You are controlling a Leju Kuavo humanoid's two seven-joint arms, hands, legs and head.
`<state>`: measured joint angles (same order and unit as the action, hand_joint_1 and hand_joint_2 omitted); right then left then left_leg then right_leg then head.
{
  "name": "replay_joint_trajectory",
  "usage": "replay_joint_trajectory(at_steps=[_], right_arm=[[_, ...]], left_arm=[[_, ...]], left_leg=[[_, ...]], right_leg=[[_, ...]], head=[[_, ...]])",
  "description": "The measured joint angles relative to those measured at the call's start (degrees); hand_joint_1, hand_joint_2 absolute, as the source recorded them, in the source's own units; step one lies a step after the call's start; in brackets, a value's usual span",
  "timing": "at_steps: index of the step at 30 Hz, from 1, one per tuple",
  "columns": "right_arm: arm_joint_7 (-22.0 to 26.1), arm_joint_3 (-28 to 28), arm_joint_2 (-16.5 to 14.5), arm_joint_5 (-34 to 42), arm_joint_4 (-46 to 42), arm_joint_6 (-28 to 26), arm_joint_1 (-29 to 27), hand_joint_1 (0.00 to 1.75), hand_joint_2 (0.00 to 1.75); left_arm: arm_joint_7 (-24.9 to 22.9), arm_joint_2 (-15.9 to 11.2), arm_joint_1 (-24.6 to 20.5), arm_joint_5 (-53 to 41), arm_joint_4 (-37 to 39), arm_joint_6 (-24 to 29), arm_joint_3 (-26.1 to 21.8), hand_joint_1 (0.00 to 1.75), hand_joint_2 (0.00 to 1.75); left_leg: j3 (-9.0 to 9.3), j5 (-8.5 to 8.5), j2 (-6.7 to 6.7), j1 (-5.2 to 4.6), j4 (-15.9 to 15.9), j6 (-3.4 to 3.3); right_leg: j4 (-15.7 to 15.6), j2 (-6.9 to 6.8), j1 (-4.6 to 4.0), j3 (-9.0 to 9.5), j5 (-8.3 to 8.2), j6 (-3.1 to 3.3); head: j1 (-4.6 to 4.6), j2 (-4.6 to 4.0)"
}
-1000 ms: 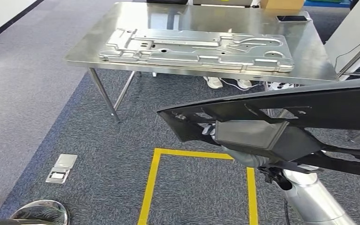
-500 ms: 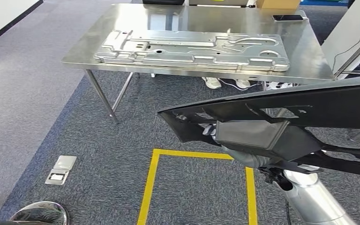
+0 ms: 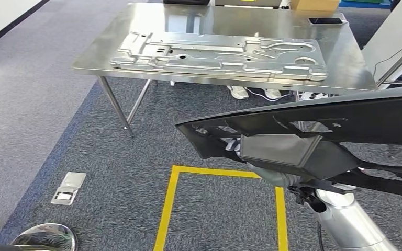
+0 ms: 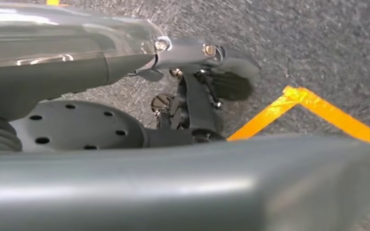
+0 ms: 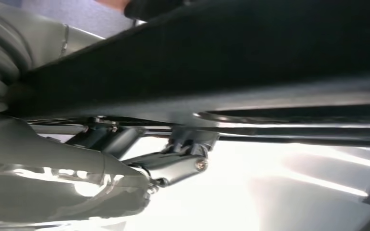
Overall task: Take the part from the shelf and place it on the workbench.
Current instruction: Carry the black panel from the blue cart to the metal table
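A large black plastic part (image 3: 345,117) hangs in front of me, above the carpet, and reaches out of frame to the right. My right hand (image 3: 272,175) holds it from underneath, with the silver forearm rising from below. Up close, the part (image 5: 270,48) lies across that hand's fingers (image 5: 173,161). The steel workbench (image 3: 345,73) stands ahead, a short way off. My left hand (image 4: 192,101) hangs over the carpet with nothing in it and its fingers apart.
A big stamped metal panel (image 3: 220,52) covers much of the workbench. A phone (image 3: 324,21) and a cardboard box (image 3: 314,4) sit at its far right. Shoes (image 3: 238,92) show under the table. Yellow tape (image 3: 170,198) marks a square on the floor, beside a floor socket (image 3: 69,188).
The whole picture swayed slightly and came back, so my camera moved. The part stays in my right hand in the same pose.
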<state>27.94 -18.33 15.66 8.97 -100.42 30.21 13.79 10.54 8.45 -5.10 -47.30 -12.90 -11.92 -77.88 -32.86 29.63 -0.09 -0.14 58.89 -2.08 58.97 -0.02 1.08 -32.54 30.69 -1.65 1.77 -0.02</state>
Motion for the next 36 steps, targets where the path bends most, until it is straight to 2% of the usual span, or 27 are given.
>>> replay_joint_trajectory(at_steps=[2,5,6,7,8,10,11,12,15,17,18,20,21,22,23,25,26,27,30,32,33,35,36], right_arm=[[0.01,0.04,0.01,0.00,-0.02,0.00,0.13,1.75,1.75],[0.00,0.03,0.02,-0.01,0.05,0.00,-0.01,1.75,1.75],[-0.01,0.02,0.02,-0.01,0.08,0.00,-0.11,1.75,1.75],[-0.01,0.01,0.02,-0.01,0.09,0.00,-0.18,1.75,1.75],[-0.01,0.01,0.02,-0.01,0.09,0.00,-0.20,1.75,1.75],[-0.01,0.02,0.02,-0.01,0.09,0.00,-0.12,1.75,1.75],[-0.01,0.02,0.02,-0.01,0.08,0.00,-0.08,1.75,1.75],[-0.01,0.02,0.02,-0.01,0.07,0.00,-0.08,1.75,1.75],[0.00,0.03,0.02,-0.01,0.04,0.00,-0.15,1.75,1.75],[0.01,0.03,0.02,0.00,0.02,0.00,-0.07,1.75,1.75],[0.01,0.03,0.02,0.00,0.01,0.00,-0.04,1.75,1.75],[0.01,0.01,0.02,-0.01,0.02,0.00,-0.08,1.75,1.75],[0.00,-0.02,0.02,-0.01,0.02,0.00,-0.10,1.75,1.75],[-0.01,-0.03,0.02,-0.01,0.03,0.00,-0.12,1.75,1.75],[-0.01,-0.04,0.02,-0.01,0.03,0.00,-0.11,1.75,1.75],[0.00,-0.03,0.02,-0.01,0.02,0.00,-0.06,1.75,1.75],[0.01,-0.03,0.02,-0.01,0.02,0.00,-0.04,1.75,1.75],[0.01,-0.03,0.02,-0.01,0.01,0.00,-0.03,1.75,1.75],[-0.01,-0.02,0.02,0.00,-0.01,0.00,-0.02,1.75,1.75],[0.01,0.03,0.03,0.01,-0.04,0.00,0.13,1.75,1.75],[0.01,0.05,0.04,0.01,-0.04,0.00,0.18,1.75,1.75],[0.00,0.03,0.04,0.00,0.02,0.00,0.09,1.75,1.75],[0.00,0.02,0.04,-0.01,0.05,0.00,-0.04,1.75,1.75]], left_arm=[[0.02,0.02,0.01,0.01,0.00,0.01,0.00,0.00,1.75],[0.01,0.03,0.02,0.00,0.00,-0.01,0.00,0.00,1.75],[0.00,0.03,0.05,0.00,0.00,-0.01,0.00,0.00,1.75],[-0.01,0.03,0.07,0.00,0.00,-0.01,0.00,0.00,1.75],[-0.01,0.03,0.07,0.01,0.00,-0.01,0.00,0.00,1.75],[-0.01,0.05,0.04,0.01,0.00,-0.01,0.00,0.00,1.75],[-0.01,0.07,0.02,0.01,0.00,-0.01,0.00,0.00,1.75],[-0.01,0.07,0.01,0.01,0.00,-0.01,0.00,0.00,1.75],[-0.01,0.07,0.01,0.00,0.00,-0.01,0.00,0.00,1.75],[-0.01,0.07,-0.04,0.00,0.00,-0.01,0.00,0.00,1.75],[-0.01,0.07,-0.05,0.01,0.00,-0.01,0.00,0.00,1.75],[-0.01,0.07,0.01,-0.01,0.00,-0.01,0.00,0.00,1.75],[-0.02,0.07,0.07,-0.01,0.00,-0.01,0.00,0.00,1.75],[-0.02,0.07,0.12,-0.01,0.00,-0.01,0.00,0.00,1.75],[-0.02,0.07,0.14,0.00,0.00,-0.01,0.00,0.00,1.75],[-0.01,0.05,0.12,0.01,0.00,-0.01,0.00,0.00,1.75],[-0.01,0.03,0.10,0.01,0.00,-0.01,0.00,0.00,1.75],[-0.01,0.01,0.06,0.00,0.00,-0.01,0.00,0.00,1.75],[-0.01,0.00,0.00,0.00,0.01,-0.01,0.00,0.00,1.75],[0.01,0.03,0.01,0.01,0.01,0.00,0.00,0.00,1.75],[0.01,0.05,0.01,0.01,0.01,0.00,0.00,0.00,1.75],[0.00,0.07,-0.01,0.00,0.00,0.00,0.00,0.00,1.75],[-0.01,0.07,0.01,0.00,0.00,-0.01,0.00,0.00,1.75]], left_leg=[[0.22,-0.27,0.11,0.26,-0.53,-0.35],[0.23,-0.34,0.23,0.29,-0.61,-0.55],[0.23,-0.34,0.26,0.28,-0.60,-0.55],[0.27,-0.32,0.27,0.27,-0.58,-0.54],[0.36,-0.29,0.26,0.28,-0.55,-0.52],[0.57,-0.06,0.23,0.19,-0.38,-0.26],[0.55,0.08,0.19,0.09,-0.21,-0.06],[0.48,0.18,0.16,-0.02,-0.07,0.15],[0.33,0.36,0.12,0.01,0.15,0.68],[-0.46,2.04,0.12,0.15,2.24,1.25],[-1.66,3.76,0.12,0.26,5.04,1.58],[-5.14,7.31,0.12,0.44,12.77,1.97],[-6.47,8.10,0.12,0.48,15.59,2.04],[-6.93,7.75,0.12,0.48,16.41,2.01],[-6.30,6.27,0.12,0.46,14.84,1.87],[-2.96,2.07,0.07,0.30,7.33,1.21],[-1.44,0.57,0.03,0.14,3.88,0.84],[-0.52,-0.08,-0.01,-0.04,1.69,0.53],[-0.16,0.01,-0.02,-0.14,0.24,0.03],[0.08,-0.25,0.08,0.13,-0.36,-0.36],[0.19,-0.38,0.15,0.27,-0.62,-0.53],[0.18,-0.40,0.23,0.19,-0.64,-0.69],[0.17,-0.39,0.26,0.17,-0.63,-0.71]], right_leg=[[2.32,0.01,0.02,-0.83,1.90,-0.49],[12.55,0.04,0.07,-5.40,7.02,-0.83],[14.96,0.03,0.08,-6.52,7.53,-0.93],[15.29,0.02,0.09,-6.67,6.87,-1.00],[13.24,0.00,0.12,-5.72,5.16,-1.04],[5.59,-0.04,0.08,-2.16,1.17,-0.99],[2.49,-0.03,0.04,-0.75,0.10,-0.80],[0.70,0.01,-0.02,0.01,-0.28,-0.59],[0.06,0.14,-0.07,0.13,-0.13,0.31],[-0.02,0.01,0.14,0.15,-0.23,1.03],[-0.04,-0.09,0.21,0.14,-0.26,1.29],[-0.04,-0.22,0.19,0.11,-0.23,1.51],[-0.03,-0.25,0.17,0.11,-0.22,1.52],[-0.03,-0.23,0.15,0.15,-0.20,1.53],[-0.03,-0.18,0.11,0.23,-0.17,1.52],[-0.03,-0.08,0.05,0.44,-0.04,1.44],[-0.01,-0.02,-0.02,0.46,0.03,1.32],[0.02,0.00,-0.05,0.38,0.07,1.14],[-0.01,0.01,-0.03,0.16,0.10,0.24],[1.32,0.02,-0.04,-0.27,1.36,-0.27],[3.61,0.03,-0.03,-1.22,2.90,-0.43],[10.76,0.04,-0.03,-4.45,6.53,-0.65],[14.00,0.04,-0.02,-5.95,7.64,-0.77]], head=[[-0.01,-0.01],[-0.02,-0.01],[-0.02,-0.01],[-0.02,0.00],[-0.02,0.00],[-0.02,0.00],[-0.02,-0.01],[-0.01,-0.01],[-0.01,-0.01],[-0.01,-0.01],[0.00,-0.01],[0.00,-0.01],[0.00,-0.01],[0.00,-0.01],[0.00,-0.01],[-0.01,-0.01],[-0.01,-0.01],[-0.01,-0.01],[-0.02,-0.01],[-0.03,-0.01],[-0.04,-0.01],[-0.04,-0.01],[-0.04,-0.01]])
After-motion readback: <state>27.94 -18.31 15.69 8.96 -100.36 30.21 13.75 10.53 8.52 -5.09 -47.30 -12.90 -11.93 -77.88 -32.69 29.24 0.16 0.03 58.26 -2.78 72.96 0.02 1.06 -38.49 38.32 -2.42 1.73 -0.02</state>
